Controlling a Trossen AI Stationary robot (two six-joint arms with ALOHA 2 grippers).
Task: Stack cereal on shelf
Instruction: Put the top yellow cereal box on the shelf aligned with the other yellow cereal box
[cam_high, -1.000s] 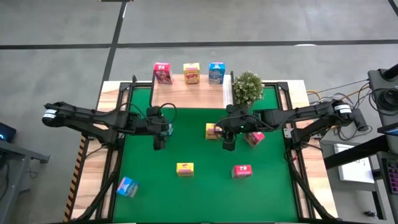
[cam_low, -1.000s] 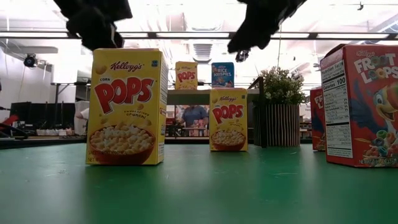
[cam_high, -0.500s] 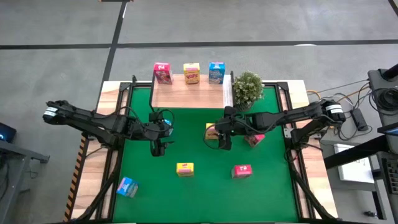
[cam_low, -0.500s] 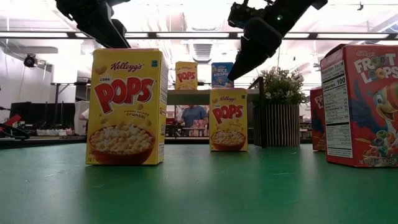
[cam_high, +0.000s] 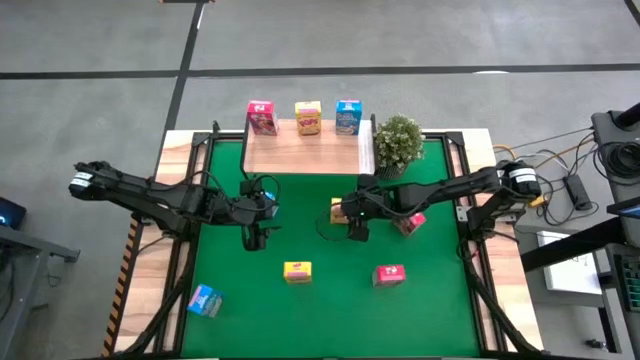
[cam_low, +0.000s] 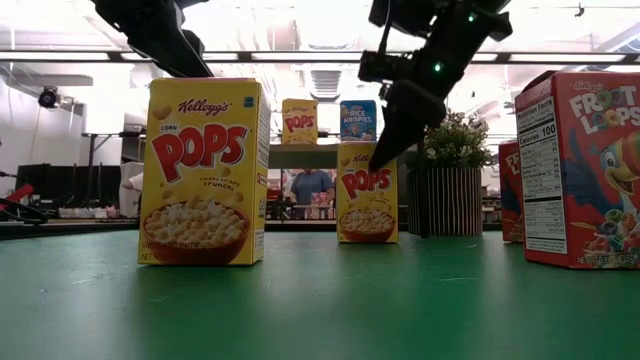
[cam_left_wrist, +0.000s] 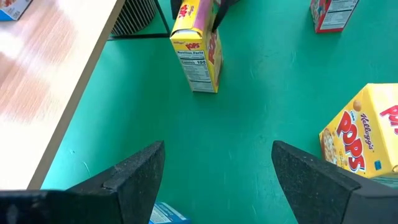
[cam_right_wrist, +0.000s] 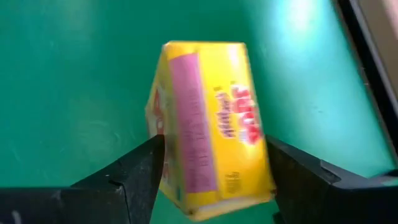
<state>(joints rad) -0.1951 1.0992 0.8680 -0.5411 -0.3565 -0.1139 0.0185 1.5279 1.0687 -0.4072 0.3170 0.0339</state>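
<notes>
Already three boxes (cam_high: 305, 116) stand in a row on the shelf (cam_high: 300, 147), leaving its front bare for more. Over the mat (cam_high: 300, 310), the right gripper (cam_right_wrist: 214, 186) comes down on a yellow box (cam_right_wrist: 208, 124) near the plant (cam_high: 398, 140), fingers spread to either side, not yet clamped, likely to lift it shelfward. Meanwhile the left gripper (cam_left_wrist: 217, 180) hovers wide and empty nearby, waiting.

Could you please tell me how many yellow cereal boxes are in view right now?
3: one on the shelf at, one mid-table between the right gripper's jaws at, one nearer the front at. None seems hidden.
</notes>
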